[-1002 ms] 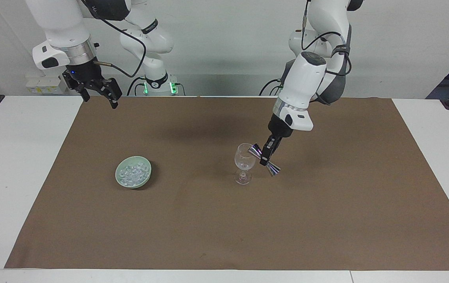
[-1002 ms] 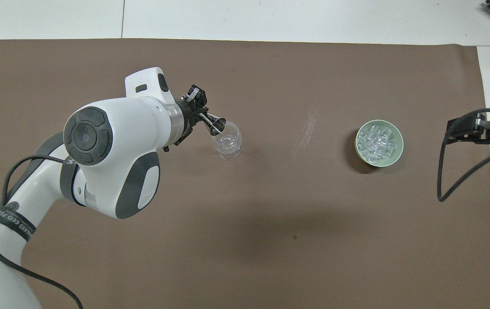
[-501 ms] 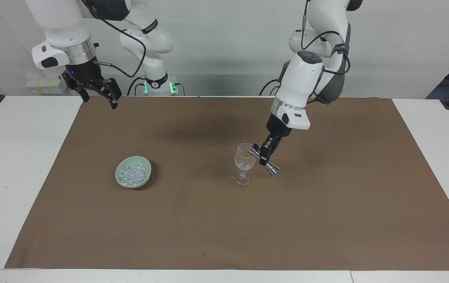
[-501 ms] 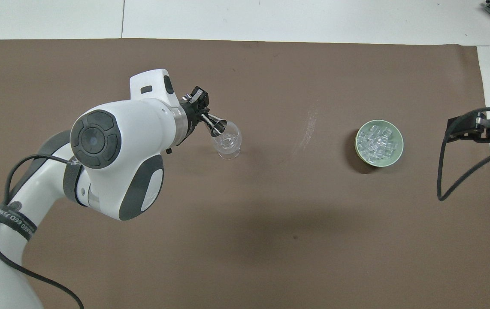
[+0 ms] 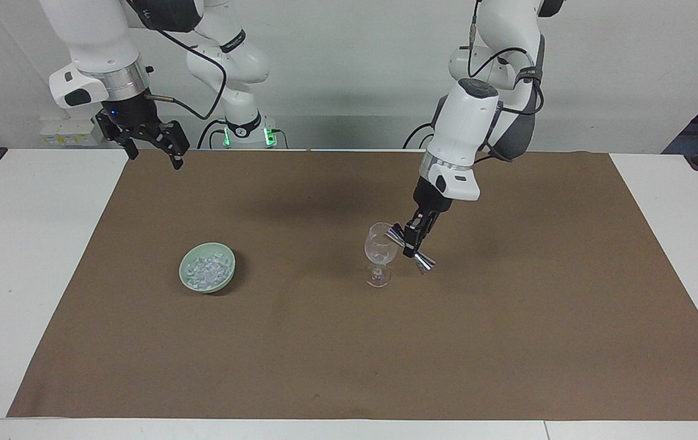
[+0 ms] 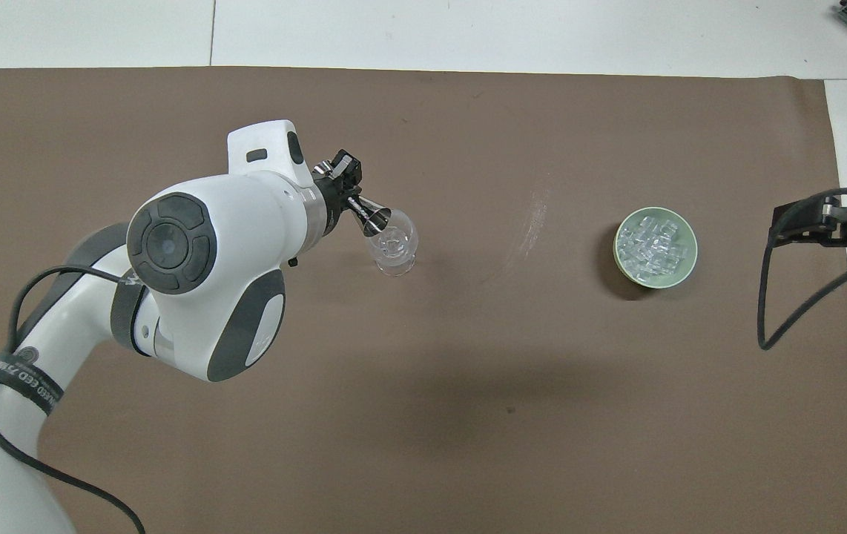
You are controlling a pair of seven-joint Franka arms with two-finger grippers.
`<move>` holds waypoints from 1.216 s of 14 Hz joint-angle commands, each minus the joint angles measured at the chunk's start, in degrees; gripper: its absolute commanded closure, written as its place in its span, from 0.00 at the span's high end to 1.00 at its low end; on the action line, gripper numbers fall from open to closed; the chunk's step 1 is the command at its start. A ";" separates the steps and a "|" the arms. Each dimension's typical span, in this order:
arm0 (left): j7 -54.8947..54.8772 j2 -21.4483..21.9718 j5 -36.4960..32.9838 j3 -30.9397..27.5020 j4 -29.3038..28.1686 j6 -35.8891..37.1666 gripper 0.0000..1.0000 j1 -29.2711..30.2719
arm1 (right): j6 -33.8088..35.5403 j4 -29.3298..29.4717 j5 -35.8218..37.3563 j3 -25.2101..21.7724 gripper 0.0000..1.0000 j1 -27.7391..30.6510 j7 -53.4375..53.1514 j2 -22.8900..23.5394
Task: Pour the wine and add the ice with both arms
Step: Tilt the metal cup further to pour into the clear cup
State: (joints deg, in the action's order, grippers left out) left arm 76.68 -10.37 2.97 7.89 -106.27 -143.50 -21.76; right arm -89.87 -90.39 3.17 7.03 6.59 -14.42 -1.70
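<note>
White bench [image 5: 31,256] with a brown mat [image 5: 508,342] covering most of the top; plain light wall and cabling at the robots' end. Stemmed glass [image 5: 379,253] stands upright near mid-mat, toward the left arm's end. Left claw [image 5: 413,239] is clamped on the waist of a silver double-ended jigger [image 5: 410,247], tilted, with one cup at the glass rim, the other angled down clear of it. Overhead view shows the jigger mouth [image 6: 377,219] over the glass bowl [image 6: 392,248]. Ice [image 5: 205,271] is heaped in a pale green bowl [image 5: 187,281] on the mat, well apart from the glass, toward the right arm's end. Right claw [image 5: 153,150] waits raised over the mat's edge at the right arm's side, fingers spread, holding nothing.
</note>
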 commanded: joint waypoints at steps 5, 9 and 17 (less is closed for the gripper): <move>0.05 0.35 -2.53 -1.03 -0.78 -1.87 0.00 -1.10 | -1.18 -1.28 -0.80 0.35 1.00 0.97 1.85 -0.94; 0.05 0.35 -4.46 -1.03 -0.78 -1.87 0.00 -1.10 | -1.18 -1.28 -0.80 0.35 1.00 0.97 1.85 -0.94; 0.13 0.35 -6.31 -1.03 -0.69 -2.39 0.00 -1.27 | -1.18 -1.36 -0.80 0.35 1.00 0.97 1.85 -0.94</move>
State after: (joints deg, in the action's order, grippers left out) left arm 76.68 -10.39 -1.97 7.87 -106.28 -144.44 -21.88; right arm -89.89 -90.42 3.17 7.03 6.59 -14.42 -1.70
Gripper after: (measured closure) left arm 0.780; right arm 0.000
